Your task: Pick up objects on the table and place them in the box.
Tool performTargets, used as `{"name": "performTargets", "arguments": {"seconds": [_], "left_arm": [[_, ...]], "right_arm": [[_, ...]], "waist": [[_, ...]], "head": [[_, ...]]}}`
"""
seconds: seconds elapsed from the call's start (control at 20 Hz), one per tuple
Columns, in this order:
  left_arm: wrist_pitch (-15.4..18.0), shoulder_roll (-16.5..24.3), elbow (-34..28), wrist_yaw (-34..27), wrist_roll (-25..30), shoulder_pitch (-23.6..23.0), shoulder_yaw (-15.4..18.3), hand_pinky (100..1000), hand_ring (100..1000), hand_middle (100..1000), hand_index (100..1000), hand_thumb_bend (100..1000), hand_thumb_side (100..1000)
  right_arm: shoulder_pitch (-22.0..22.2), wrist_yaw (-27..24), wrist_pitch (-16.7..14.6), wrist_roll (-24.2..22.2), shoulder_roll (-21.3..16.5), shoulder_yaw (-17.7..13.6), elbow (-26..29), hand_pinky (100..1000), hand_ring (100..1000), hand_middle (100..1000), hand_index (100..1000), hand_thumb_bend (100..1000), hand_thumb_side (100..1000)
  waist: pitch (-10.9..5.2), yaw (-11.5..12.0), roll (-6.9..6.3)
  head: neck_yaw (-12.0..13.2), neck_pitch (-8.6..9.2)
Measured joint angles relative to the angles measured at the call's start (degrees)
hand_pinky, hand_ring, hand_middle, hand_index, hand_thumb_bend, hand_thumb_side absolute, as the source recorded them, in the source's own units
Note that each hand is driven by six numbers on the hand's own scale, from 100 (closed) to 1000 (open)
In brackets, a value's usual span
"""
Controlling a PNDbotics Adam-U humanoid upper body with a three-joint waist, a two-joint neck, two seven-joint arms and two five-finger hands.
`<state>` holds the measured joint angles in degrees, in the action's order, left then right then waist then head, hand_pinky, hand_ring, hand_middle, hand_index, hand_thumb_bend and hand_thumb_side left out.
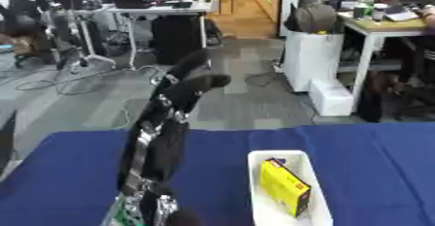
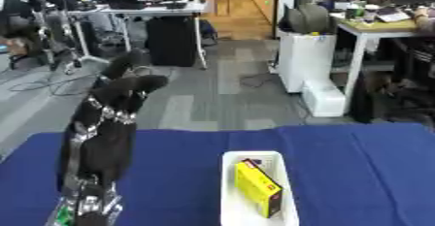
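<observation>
**Inspector:** Start with the largest item.

**Assistant:** The table (image 1: 374, 157), covered in blue cloth, fills the lower half of both views. Beyond it lies grey office floor with desks and a white cabinet.

**Inspector:** The robot?

**Assistant:** 1 arm is visible, the left one. It rises from the lower left edge and stands almost upright over the table's left part. The left hand (image 1: 193, 82) is at the top of it, raised well above the cloth, seen against the floor behind. Its fingers look bent forward at the tips and nothing is in them, and the hand is open. The right hand shows in neither view.

**Inspector:** The container?

**Assistant:** 1 white box (image 1: 321, 205), long and narrow, sits on the cloth right of the arm, near the bottom edge, its long side running away from the robot.

**Inspector:** And the task item?

**Assistant:** 1 yellow packet (image 1: 283, 187) with dark edges stands tilted on its edge inside the box. It lies below and to the right of the raised hand, well apart from it, no contact.
</observation>
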<state>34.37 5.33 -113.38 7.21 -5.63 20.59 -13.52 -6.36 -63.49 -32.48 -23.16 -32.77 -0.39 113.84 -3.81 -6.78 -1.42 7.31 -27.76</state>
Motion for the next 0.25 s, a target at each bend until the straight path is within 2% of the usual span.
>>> {"name": "performTargets", "arguments": {"seconds": [0.25], "left_arm": [[-0.66, -0.81, -0.21, -0.82, -0.73, 0.14, -0.5, 844, 784, 905, 861, 649, 681]], "right_arm": [[0.0, 0.1, -0.5, -0.23, 0.07, 0.02, 0.0, 100, 100, 100, 192, 100, 1000]], "waist": [[0.38, 0.24, 0.03]], "head": [[1.65, -6.7]]}}
